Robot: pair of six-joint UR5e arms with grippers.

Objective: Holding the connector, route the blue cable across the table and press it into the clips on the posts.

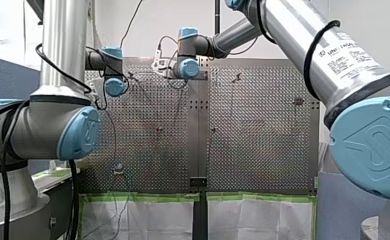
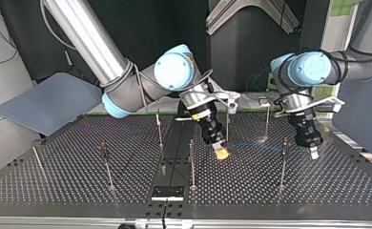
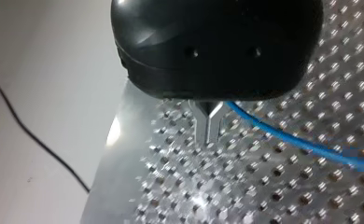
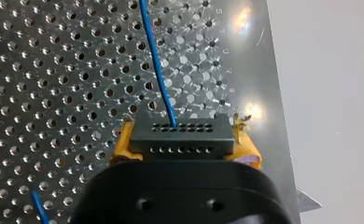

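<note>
Right wrist view: right end effector (image 4: 182, 136) pinches connector (image 4: 180, 143); cable (image 4: 157, 60) could snag left end effector (image 3: 209, 127), pressed together.

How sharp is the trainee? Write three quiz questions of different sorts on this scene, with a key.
1. True or false: my right gripper holds the black rectangular connector between yellow pads.
2. The thin blue cable leaves the connector and runs: A) ahead over the perforated metal table; B) into a box; C) round a cup.
3. Fill in: in the top view, thin metal ___ stand upright on the table.
Key: 1 true; 2 A; 3 posts.
</note>
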